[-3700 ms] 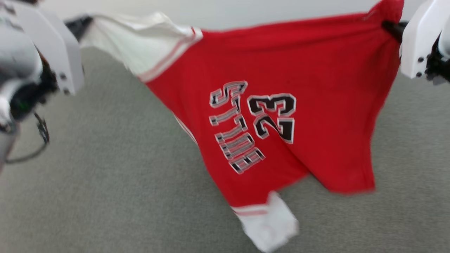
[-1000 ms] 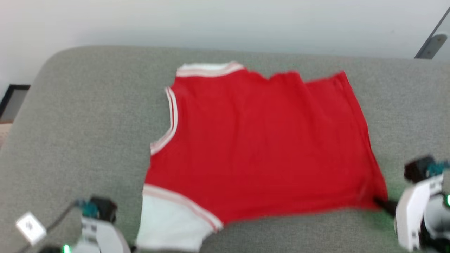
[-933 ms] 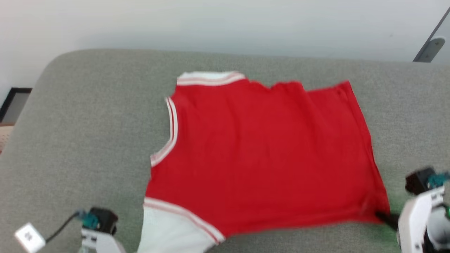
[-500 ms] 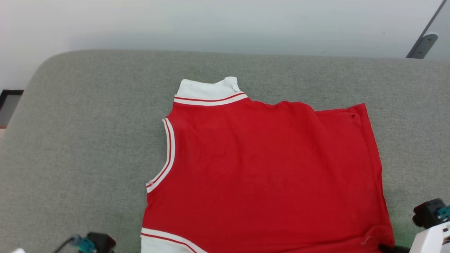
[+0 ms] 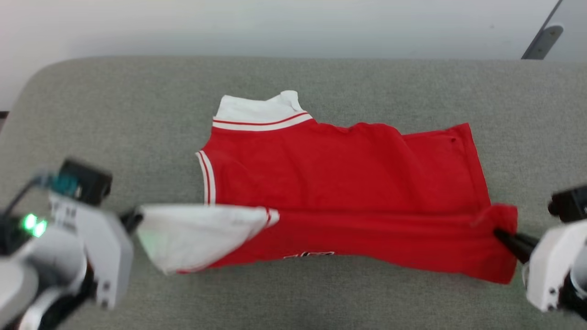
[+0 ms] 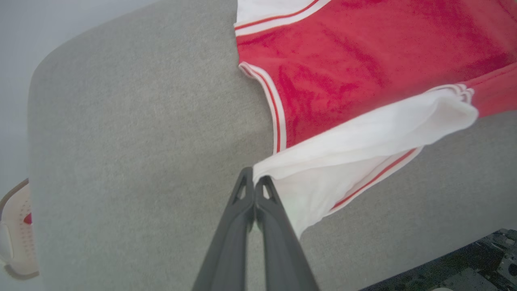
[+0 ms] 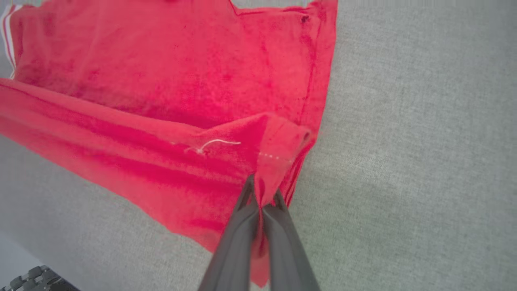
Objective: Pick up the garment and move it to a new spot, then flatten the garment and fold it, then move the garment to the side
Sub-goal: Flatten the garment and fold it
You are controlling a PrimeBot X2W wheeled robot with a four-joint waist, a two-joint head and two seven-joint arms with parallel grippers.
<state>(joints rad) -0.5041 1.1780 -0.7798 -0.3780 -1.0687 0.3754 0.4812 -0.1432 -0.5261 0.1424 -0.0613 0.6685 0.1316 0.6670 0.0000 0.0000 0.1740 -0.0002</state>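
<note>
The garment (image 5: 348, 169), a red jersey with white sleeves and striped trim, lies on the grey cushion with its far half flat and its near edge lifted. My left gripper (image 5: 130, 219) at the left is shut on the near white sleeve (image 6: 347, 157), pinching its tip at the fingertips (image 6: 253, 182). On the right, my right gripper (image 5: 500, 236) is shut on the red hem corner (image 7: 278, 153). The near edge hangs between both grippers, folded back over the jersey, and a sliver of lettering (image 5: 308, 254) peeks out underneath. The far white sleeve (image 5: 257, 110) lies flat.
The grey upholstered cushion (image 5: 114, 114) spreads wide around the jersey, with a rounded left corner and a pale wall behind. A metal fitting (image 5: 541, 41) stands at the far right. A black machine part lies beyond the cushion's near edge.
Both grippers have moved forward into view, lifting the near sleeve and hem corner off the cushion and carrying the near edge toward the far side. The head camera has shifted too.
</note>
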